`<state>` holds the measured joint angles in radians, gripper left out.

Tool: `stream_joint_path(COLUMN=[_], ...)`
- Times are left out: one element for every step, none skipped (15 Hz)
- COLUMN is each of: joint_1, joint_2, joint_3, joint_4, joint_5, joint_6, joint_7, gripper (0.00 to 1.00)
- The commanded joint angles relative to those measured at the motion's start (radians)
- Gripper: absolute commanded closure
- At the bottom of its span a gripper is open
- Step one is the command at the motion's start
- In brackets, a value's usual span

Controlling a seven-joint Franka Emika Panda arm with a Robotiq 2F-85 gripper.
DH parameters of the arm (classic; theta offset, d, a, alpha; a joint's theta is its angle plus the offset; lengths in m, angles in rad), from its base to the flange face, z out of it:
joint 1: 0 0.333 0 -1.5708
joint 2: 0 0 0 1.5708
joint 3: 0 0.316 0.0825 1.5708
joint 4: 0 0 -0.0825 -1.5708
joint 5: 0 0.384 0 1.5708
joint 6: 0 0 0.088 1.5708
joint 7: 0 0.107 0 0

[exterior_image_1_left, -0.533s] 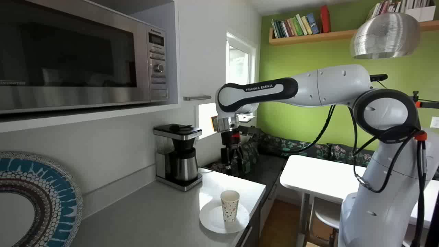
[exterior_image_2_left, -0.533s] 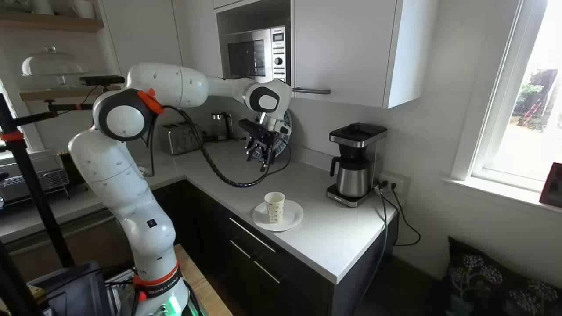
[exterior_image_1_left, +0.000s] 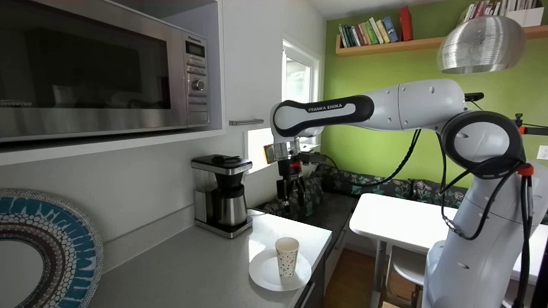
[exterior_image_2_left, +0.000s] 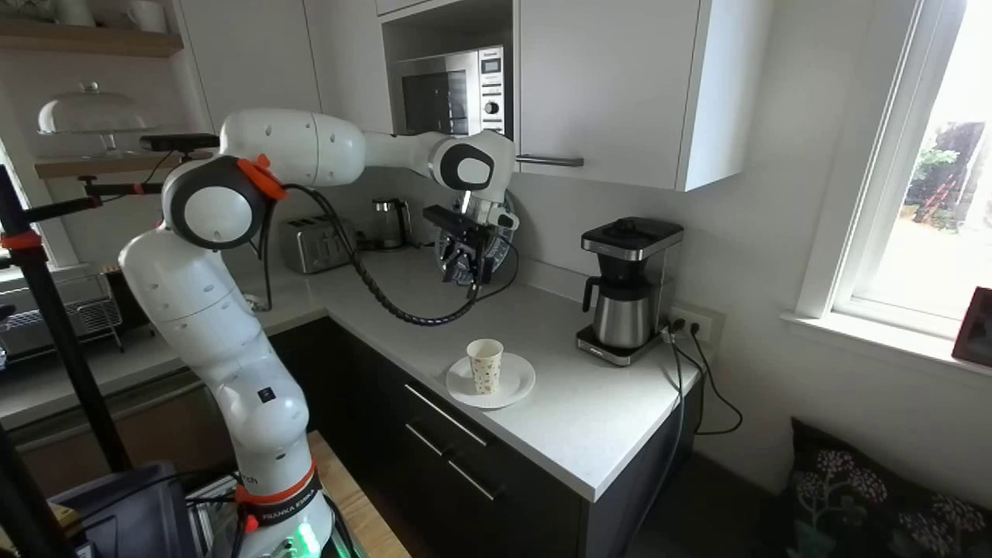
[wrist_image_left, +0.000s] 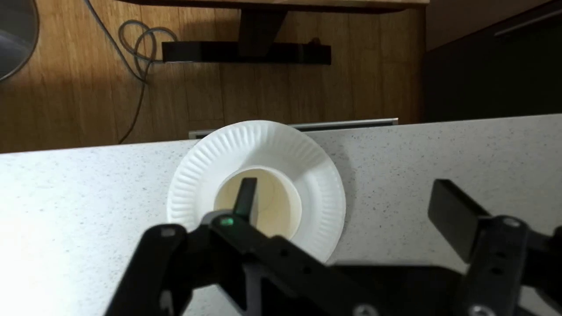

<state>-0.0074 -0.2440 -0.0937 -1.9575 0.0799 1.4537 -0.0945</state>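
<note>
- Cup (wrist_image_left: pixel 277 202) upright on the paper plate (wrist_image_left: pixel 324 215), well below the pincer (wrist_image_left: pixel 347 202), partly hidden by one jaw in the wrist view; pincer's jaws spread wide.
- In an exterior view: toaster (exterior_image_2_left: pixel 318 244) left of the plate, coffee maker (exterior_image_2_left: pixel 626 302) right.
- Pincer slightly higher than a moment ago; cup still on the plate.
</note>
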Motion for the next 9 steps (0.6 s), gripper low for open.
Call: stream_joint_path(joint_1=[-0.039, -0.046, -0.051, -0.054, -0.058, -0.061, -0.065, -0.068, -0.071], joint_2=[-0.043, -0.047, -0.051, -0.058, -0.064, -0.071, -0.075, -0.080, -0.082], joint_3=[0.023, 0.028, 0.034, 0.042, 0.050, 0.059, 0.068, 0.073, 0.080], joint_4=[0.066, 0.093, 0.113, 0.129, 0.142, 0.155, 0.166, 0.176, 0.184], joint_5=[-0.093, -0.120, -0.142, -0.159, -0.181, -0.191, -0.205, -0.201, -0.205], joint_6=[-0.001, -0.009, -0.004, 0.008, 0.024, 0.037, 0.052, 0.068, 0.085], joint_7=[0.113, 0.146, 0.183, 0.222, 0.253, 0.297, 0.340, 0.390, 0.437], gripper=[0.00, 0.00, 0.00, 0.00, 0.00, 0.00, 0.00, 0.00, 0.00])
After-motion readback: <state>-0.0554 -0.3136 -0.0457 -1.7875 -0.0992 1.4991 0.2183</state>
